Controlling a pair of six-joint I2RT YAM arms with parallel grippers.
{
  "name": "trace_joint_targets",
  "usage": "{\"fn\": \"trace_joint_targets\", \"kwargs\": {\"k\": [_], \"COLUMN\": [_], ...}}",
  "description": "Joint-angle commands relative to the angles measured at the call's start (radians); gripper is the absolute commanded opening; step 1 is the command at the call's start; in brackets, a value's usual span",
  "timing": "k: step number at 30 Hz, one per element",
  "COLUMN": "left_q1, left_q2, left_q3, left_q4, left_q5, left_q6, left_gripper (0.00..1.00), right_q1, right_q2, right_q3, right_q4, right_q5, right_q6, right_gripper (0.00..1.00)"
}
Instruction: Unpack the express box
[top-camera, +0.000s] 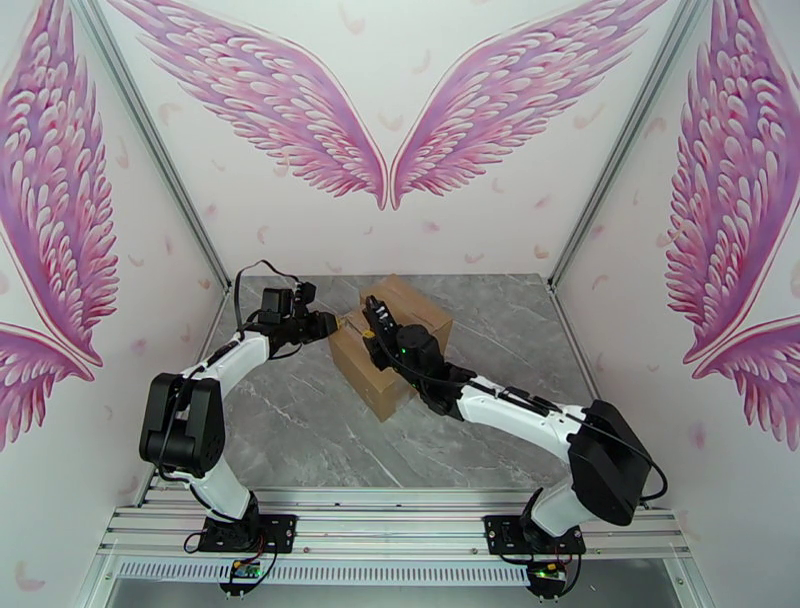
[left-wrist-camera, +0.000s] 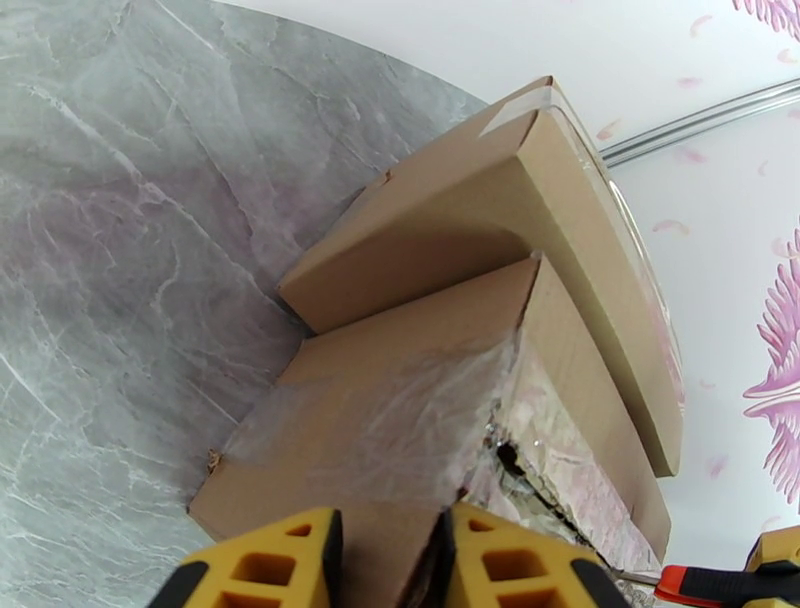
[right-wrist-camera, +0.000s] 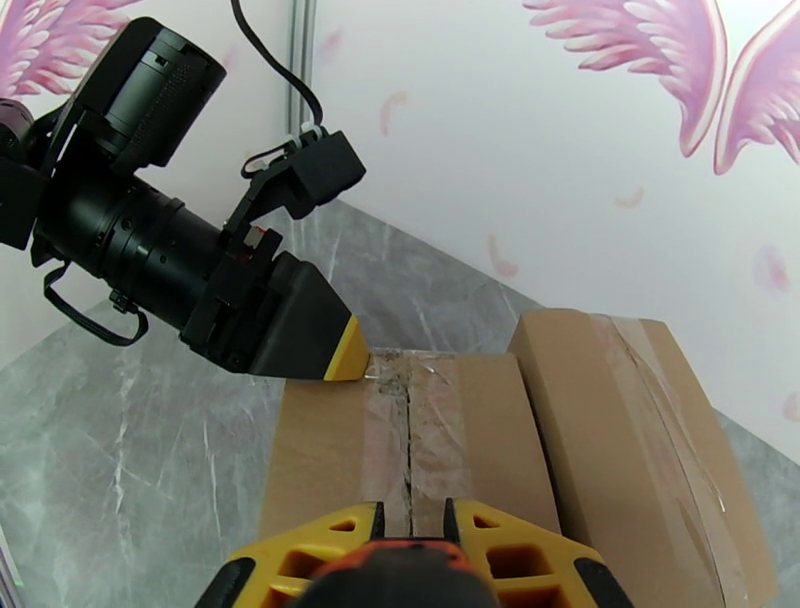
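The left gripper (left-wrist-camera: 390, 522) fingers stand narrow, pinching the express box (left-wrist-camera: 450, 330) flap edge. The right gripper (right-wrist-camera: 410, 512) clamps an orange tool (right-wrist-camera: 410, 562) above the box seam.

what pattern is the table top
Grey marble with pale veins on the table; shows best in the left wrist view.

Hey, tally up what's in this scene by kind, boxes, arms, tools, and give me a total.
Cardboard boxes: 2
Robot arms: 2
Orange-handled tool: 1
Total: 5
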Motion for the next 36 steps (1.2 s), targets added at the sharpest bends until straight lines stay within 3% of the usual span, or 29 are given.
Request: {"fn": "trace_joint_targets", "kwargs": {"k": [1,36], "left_q1": [0.003,-0.002], "left_q2": [0.037,0.009], "left_q3": [-0.049,-0.077], "left_q4": [-0.117,-0.114], "left_q5": [-0.172,-0.229], "left_q6": [-0.028,-0.065], "left_gripper": [0.29,0.27], "right_q1": [0.008,0.008], "right_q2": [-0.052,-0.31], "right_q3": [-0.033,-0.247], "right_q4": [-0.05,-0.076], "right_q5": [0.026,0.031], "right_q6": [0.011,0.048], "right_gripper": [0.0,0.0]}}
